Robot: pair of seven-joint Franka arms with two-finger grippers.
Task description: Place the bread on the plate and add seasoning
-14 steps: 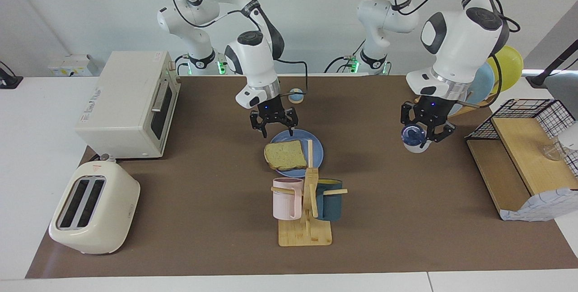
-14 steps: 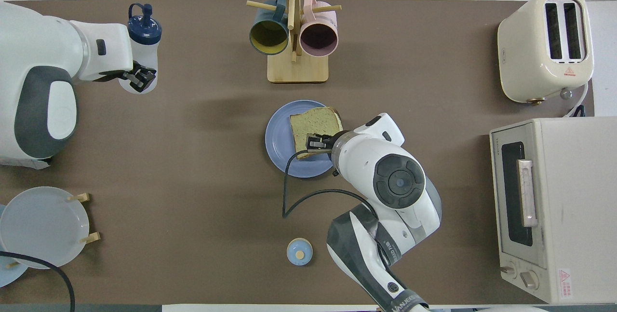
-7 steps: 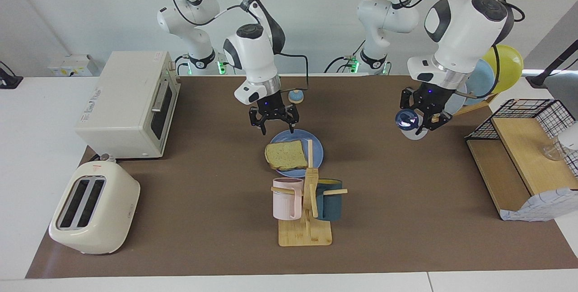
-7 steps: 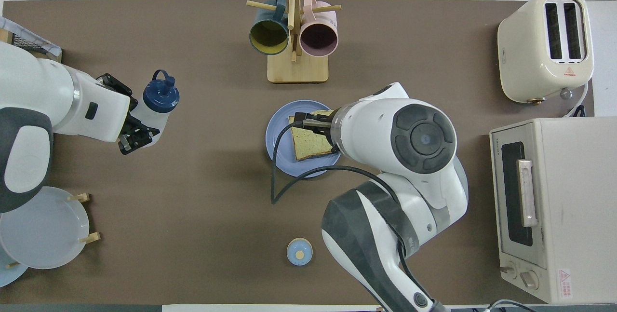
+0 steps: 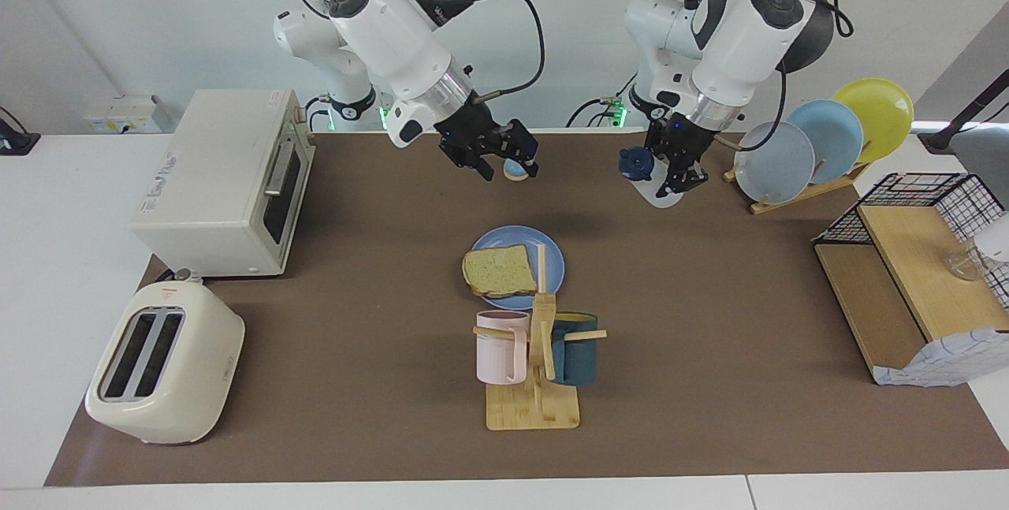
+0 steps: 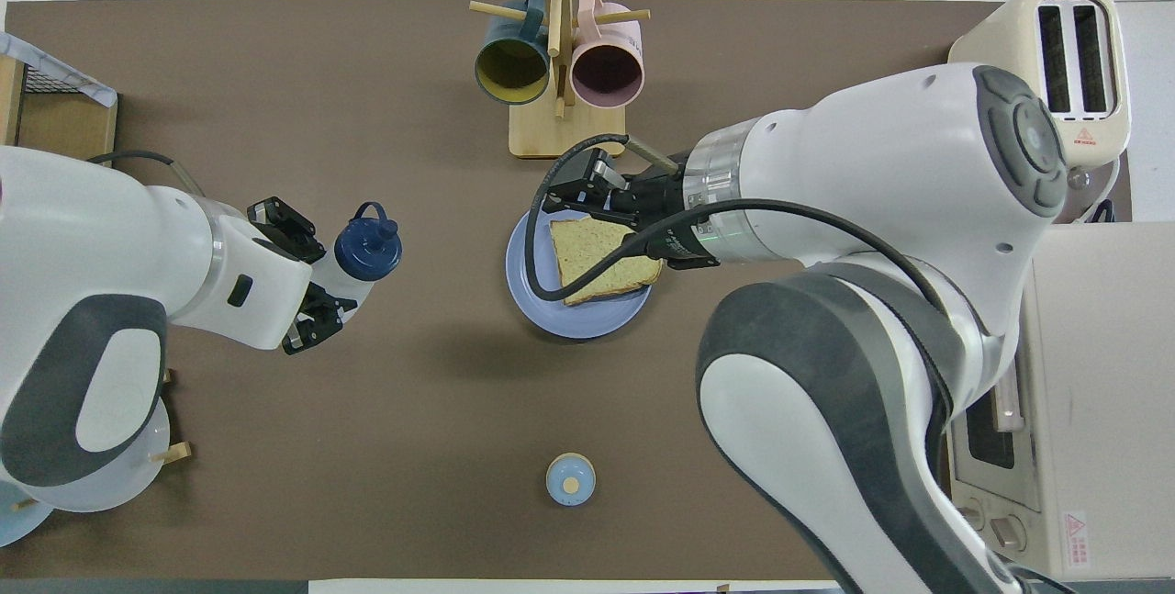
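The bread lies flat on the blue plate at the middle of the table. My right gripper is open and empty, raised well above the plate. My left gripper is shut on the seasoning bottle. It holds the bottle tilted in the air, cap toward the plate, over the bare mat beside the plate toward the left arm's end.
A wooden mug tree with a pink and a dark teal mug stands just farther from the robots than the plate. A small blue bell sits nearer the robots. Toaster and toaster oven stand at the right arm's end. Plate rack and wire shelf stand at the left arm's end.
My right gripper has risen from just above the bread, still open. My left gripper has tilted the bottle and carried it toward the plate.
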